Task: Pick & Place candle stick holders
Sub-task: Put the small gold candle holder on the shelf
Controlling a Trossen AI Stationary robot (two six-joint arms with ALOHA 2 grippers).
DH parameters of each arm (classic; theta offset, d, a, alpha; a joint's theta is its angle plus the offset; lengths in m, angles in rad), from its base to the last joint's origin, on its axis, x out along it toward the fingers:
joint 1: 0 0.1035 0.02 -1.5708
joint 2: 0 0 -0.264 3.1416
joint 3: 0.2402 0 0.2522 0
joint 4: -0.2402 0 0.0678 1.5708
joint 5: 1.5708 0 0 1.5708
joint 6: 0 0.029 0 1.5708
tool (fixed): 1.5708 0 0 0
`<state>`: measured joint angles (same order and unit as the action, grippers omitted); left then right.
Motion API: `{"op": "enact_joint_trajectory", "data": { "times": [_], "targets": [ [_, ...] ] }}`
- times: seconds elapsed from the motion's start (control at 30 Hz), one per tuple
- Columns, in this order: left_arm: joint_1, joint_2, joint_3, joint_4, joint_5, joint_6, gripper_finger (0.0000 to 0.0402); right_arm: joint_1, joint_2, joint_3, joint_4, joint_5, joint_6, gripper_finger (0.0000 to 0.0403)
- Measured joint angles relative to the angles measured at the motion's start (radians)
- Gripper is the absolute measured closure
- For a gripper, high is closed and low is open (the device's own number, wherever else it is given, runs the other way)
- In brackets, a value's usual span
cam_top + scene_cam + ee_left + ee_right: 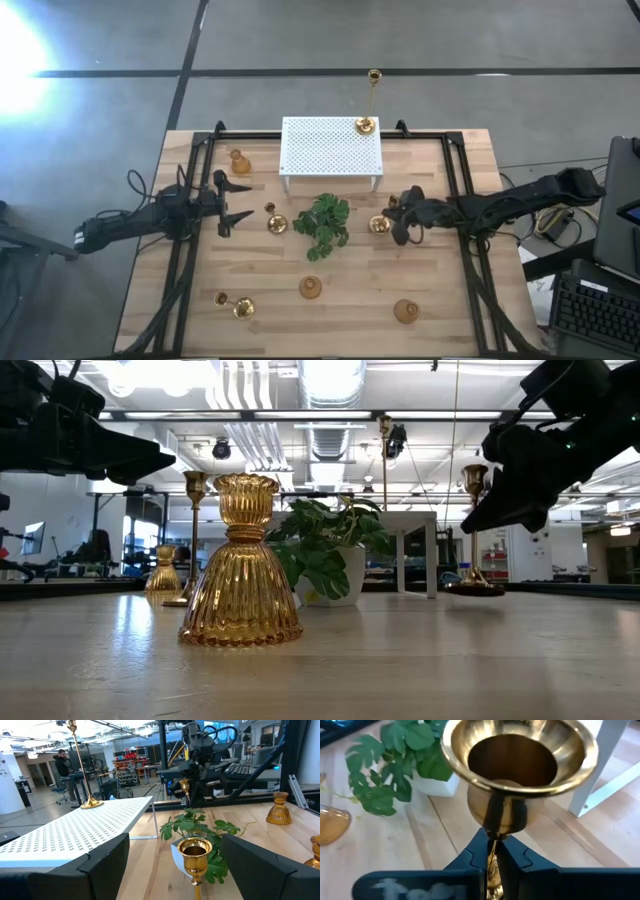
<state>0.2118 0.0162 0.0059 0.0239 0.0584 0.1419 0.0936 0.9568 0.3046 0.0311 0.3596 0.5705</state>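
Left gripper (236, 203) stands with fingers spread wide, holding nothing, near the tabletop's left edge; a short candle stick holder (276, 221) stands just beyond its fingertips. The plant (323, 224) occupies the centre, crowding that lane. Right gripper (398, 218), right of centre, is clamped tight on the stem of another candle stick holder (520, 770). A tall holder (366, 124) stands on the white stand's (330, 150) far right corner.

High view looks straight down on the table (330, 320); low view skims its top; both share the plant (322, 224), near table centre.
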Motion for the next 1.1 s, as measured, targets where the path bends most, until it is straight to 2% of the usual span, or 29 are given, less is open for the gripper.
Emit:
{"op": "enact_joint_trajectory", "data": {
  "times": [0.2,0.4,0.5,0.8,1.1],
  "targets": [
    [0.0,0.0,0.0,0.0,0.0,0.0,0.0083,0.0,-0.047,0.031,-0.059,-0.002,0.006,0.039],
    [0.0,0.0,0.0,0.0,0.0,0.0,0.0083,0.0,-0.046,0.223,-0.342,0.001,-0.036,0.039],
    [0.0,0.0,0.0,0.0,0.0,0.0,0.0083,0.0,-0.037,0.318,-0.425,0.006,-0.089,0.039],
    [0.0,0.0,0.0,0.0,0.0,0.0,0.0083,-0.002,-0.024,0.54,-0.541,0.007,-0.241,0.039],
    [0.0,0.0,0.0,0.0,0.0,0.0,0.0083,-0.043,0.028,0.693,-0.635,0.011,-0.268,0.039]
  ]
}}
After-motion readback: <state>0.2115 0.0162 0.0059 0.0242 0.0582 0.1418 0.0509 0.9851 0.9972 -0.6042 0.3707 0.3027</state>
